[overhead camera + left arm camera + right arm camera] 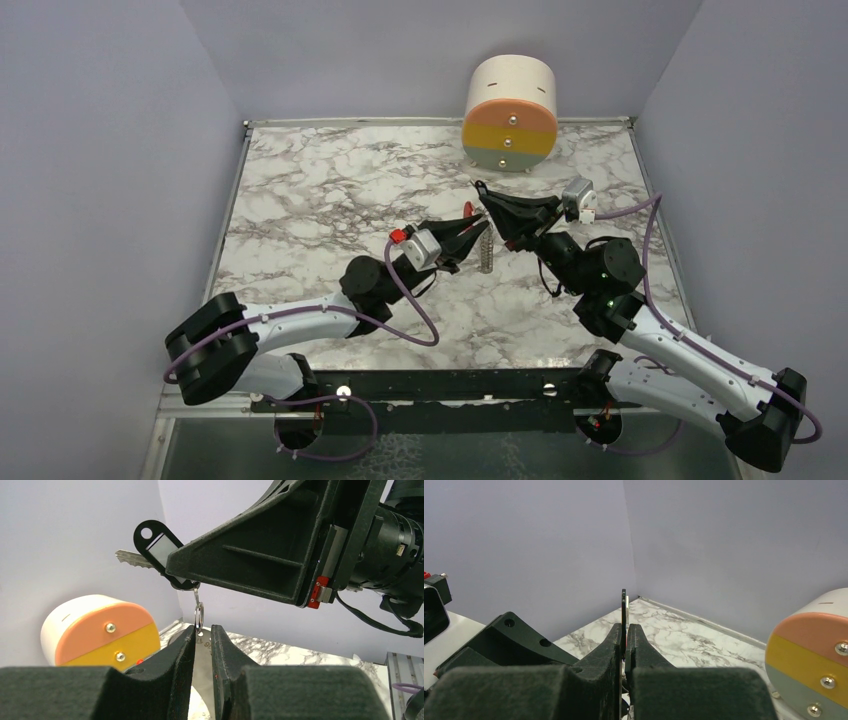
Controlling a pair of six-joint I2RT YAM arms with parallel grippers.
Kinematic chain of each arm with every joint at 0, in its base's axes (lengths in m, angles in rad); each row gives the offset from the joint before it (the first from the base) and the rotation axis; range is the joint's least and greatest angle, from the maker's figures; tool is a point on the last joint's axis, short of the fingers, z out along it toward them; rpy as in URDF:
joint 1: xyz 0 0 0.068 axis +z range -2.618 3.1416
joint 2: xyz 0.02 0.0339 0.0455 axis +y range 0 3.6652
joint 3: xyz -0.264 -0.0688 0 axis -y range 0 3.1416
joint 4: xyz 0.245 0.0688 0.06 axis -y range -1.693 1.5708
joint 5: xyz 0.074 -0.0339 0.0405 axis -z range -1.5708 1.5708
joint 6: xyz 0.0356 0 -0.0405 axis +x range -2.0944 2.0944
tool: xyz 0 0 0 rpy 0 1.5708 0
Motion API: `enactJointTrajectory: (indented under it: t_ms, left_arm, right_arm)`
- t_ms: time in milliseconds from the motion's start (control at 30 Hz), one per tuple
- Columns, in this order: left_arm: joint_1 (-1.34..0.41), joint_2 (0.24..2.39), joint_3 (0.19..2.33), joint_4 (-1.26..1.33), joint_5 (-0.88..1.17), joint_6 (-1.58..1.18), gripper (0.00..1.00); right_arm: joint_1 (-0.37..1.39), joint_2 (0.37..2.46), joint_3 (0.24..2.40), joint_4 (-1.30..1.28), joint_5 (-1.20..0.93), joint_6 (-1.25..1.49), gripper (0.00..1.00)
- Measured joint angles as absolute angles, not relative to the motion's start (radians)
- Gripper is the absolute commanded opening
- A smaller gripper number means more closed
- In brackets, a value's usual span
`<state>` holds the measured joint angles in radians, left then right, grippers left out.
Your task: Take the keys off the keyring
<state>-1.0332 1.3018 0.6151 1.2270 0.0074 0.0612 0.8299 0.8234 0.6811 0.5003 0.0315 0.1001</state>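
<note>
**One robot gripper holds a bunch of keys in the air, with the other still slightly open at it**

Seen from above, two black-and-white arms reach over a white and grey marbled desk (pixel 320 200). They meet tip to tip just in front of a round white drawer unit (pixel 510 112) with peach, yellow and grey-green fronts, which stands at the far edge. The bunch hangs clear of the desk at that meeting point, on the arms' side of the drawer unit.

The right gripper (pixel 625 630) is the one nearer the drawer unit and sits higher. Its fingers are pressed together on a flat black plastic key tag (pixel 155 547), which has a pale label window and a hole at its free end. Its own wrist camera shows the tag edge-on, sticking up out of the closed fingertips. A silvery key (pixel 131 558) with a jagged edge pokes out sideways from behind the tag.

From under the tag a short link drops to a small thin metal keyring (pixel 199 614), which hangs upright with light showing through its centre. The keyring meets the top of a flat silvery metal piece (pixel 202 647) stamped with characters. The left gripper (pixel 202 635), lower and farther from the drawer unit, is still slightly open at this piece. One finger stands on each side, and the metal shows through the narrow gap between them.

In the overhead view a silvery jagged strip (pixel 487 252) hangs straight down just below the two tips. Whether it is the lower part of the stamped piece cannot be told.
</note>
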Motion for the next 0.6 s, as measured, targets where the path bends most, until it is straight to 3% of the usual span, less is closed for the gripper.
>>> enactJointTrajectory:
  t_ms: [600]
  left_arm:
    - [-1.036,1.308,0.617,1.249,-0.022,0.104,0.21]
  right_arm:
    - [0.830,0.823,0.681,0.498,0.011,0.104,0.01]
